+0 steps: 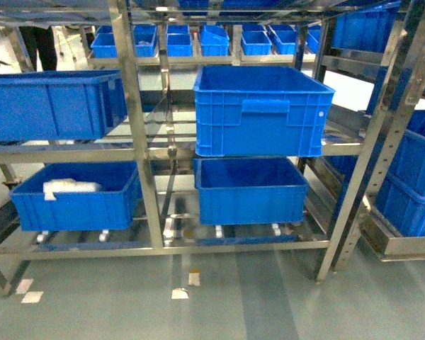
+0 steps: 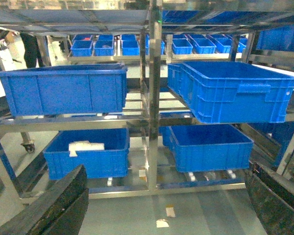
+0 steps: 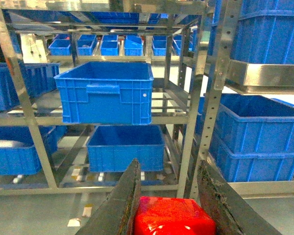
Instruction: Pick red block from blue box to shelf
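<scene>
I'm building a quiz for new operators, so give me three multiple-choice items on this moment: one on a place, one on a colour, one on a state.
1. Where is the red block?
A. Between the right gripper's fingers
B. On the floor
C. In a lower crate

2. What colour are the crates on the shelf?
A. Green
B. Blue
C. Grey

3. What is the left gripper doing?
A. Holding a crate
B. Gripping a rail
C. Open, holding nothing

Answers: 1 A, the right wrist view shows the block between the two fingers; 2 B, every crate in sight is blue; 3 C, its fingers stand wide apart with only floor between.
</scene>
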Available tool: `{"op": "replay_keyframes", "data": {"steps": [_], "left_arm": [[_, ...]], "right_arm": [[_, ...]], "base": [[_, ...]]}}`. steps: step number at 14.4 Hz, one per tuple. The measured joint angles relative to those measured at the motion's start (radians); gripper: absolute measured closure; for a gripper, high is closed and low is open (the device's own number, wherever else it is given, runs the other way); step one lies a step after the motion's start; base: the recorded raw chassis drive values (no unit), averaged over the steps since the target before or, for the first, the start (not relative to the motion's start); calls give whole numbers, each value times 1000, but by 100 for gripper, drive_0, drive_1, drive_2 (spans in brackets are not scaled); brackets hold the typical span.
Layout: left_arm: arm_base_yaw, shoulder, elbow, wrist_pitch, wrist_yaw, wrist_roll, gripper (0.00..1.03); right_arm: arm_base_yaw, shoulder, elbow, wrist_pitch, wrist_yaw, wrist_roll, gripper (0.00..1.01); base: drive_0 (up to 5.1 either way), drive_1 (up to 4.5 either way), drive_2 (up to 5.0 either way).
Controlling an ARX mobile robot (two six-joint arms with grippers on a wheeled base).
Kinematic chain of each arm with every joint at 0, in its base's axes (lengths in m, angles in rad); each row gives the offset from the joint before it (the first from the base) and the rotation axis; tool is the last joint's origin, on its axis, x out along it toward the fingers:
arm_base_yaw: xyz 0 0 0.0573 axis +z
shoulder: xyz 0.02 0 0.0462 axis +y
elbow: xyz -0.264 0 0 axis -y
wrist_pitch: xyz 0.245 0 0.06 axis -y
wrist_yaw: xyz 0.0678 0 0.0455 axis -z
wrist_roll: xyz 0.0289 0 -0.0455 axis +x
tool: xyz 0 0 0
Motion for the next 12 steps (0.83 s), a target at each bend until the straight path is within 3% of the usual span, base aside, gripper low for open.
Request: {"op": "replay_keyframes", "data": {"steps": [12], "left_arm": [[0,0,0,1,-3,0,5]], "right_arm": [[0,0,0,2,0,0,73]], "base": [[5,403,-392]]}}
